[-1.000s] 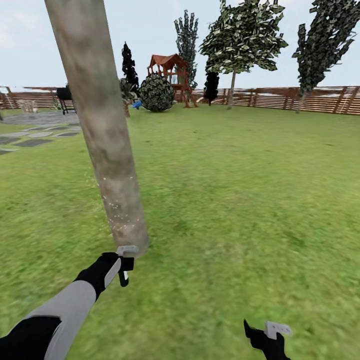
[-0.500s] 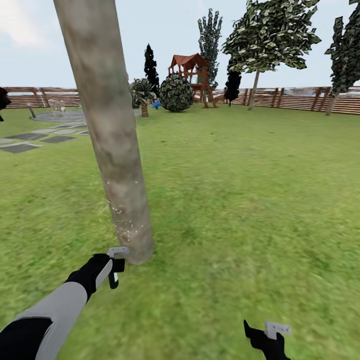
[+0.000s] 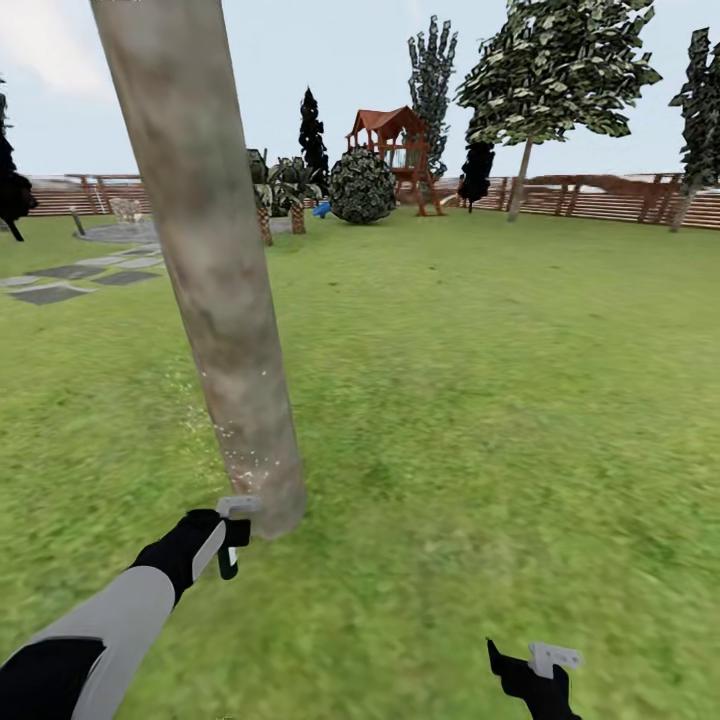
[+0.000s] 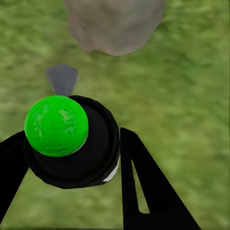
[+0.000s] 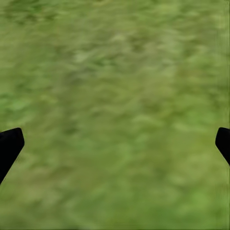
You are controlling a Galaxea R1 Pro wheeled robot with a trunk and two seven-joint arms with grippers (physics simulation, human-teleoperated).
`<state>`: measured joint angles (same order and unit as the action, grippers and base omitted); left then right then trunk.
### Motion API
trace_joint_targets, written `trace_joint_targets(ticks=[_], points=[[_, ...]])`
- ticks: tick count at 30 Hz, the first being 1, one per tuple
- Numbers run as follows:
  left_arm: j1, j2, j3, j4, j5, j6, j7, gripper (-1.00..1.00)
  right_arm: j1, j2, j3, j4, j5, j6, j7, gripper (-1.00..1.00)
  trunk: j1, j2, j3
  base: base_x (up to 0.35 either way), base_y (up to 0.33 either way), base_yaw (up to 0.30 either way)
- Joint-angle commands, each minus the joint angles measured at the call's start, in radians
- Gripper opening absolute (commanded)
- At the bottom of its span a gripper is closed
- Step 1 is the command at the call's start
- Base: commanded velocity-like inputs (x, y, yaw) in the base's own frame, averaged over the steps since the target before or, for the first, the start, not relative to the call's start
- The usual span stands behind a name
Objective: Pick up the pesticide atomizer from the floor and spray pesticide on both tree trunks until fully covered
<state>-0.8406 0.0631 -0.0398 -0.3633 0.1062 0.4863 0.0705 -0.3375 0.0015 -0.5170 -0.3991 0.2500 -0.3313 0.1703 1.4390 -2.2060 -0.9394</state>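
The nearest tree trunk [image 3: 215, 300] is a thick pale mottled column that leans across the left of the head view. Fine white specks of pesticide [image 3: 243, 455] dot its lower part. My left gripper [image 3: 232, 538] hovers just left of the trunk's base, shut on the pesticide atomizer [image 3: 228, 562]. In the left wrist view the atomizer [image 4: 91, 153] is a black bottle with a green top, clamped between black fingers [image 4: 143, 187], and the trunk base [image 4: 115, 24] stands ahead. My right gripper [image 3: 538, 668] hangs open over the grass [image 5: 115, 96]. A second tree [image 3: 522, 175] stands far off by the fence.
Green lawn [image 3: 480, 380] spreads right of the trunk. Grey stepping stones [image 3: 60, 285] lie at the left. A round bush [image 3: 362, 187], a red playhouse [image 3: 390, 140] and thin dark trees stand before the brown slat fence [image 3: 600, 200].
The whole head view has shifted, so the far garden now sits further right. My left gripper stays shut on the atomizer by the trunk base. The right gripper keeps its place.
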Motion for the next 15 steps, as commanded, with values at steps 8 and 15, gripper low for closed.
trace_joint_targets(ticks=[8,15], points=[[0.0,-0.014,0.0,-0.005,0.006,-0.003,0.0,-1.0,0.0,0.0,-0.001,-0.003,-0.001,0.0,-0.001,1.0,0.0,0.0,0.0,-0.061,-0.086,0.275],[0.0,-0.021,-0.002,-0.016,0.005,-0.009,-0.005,-1.0,0.0,-0.001,-0.002,-0.005,-0.004,0.002,0.005,1.0,0.0,0.0,0.0,-0.083,-0.24,0.112]])
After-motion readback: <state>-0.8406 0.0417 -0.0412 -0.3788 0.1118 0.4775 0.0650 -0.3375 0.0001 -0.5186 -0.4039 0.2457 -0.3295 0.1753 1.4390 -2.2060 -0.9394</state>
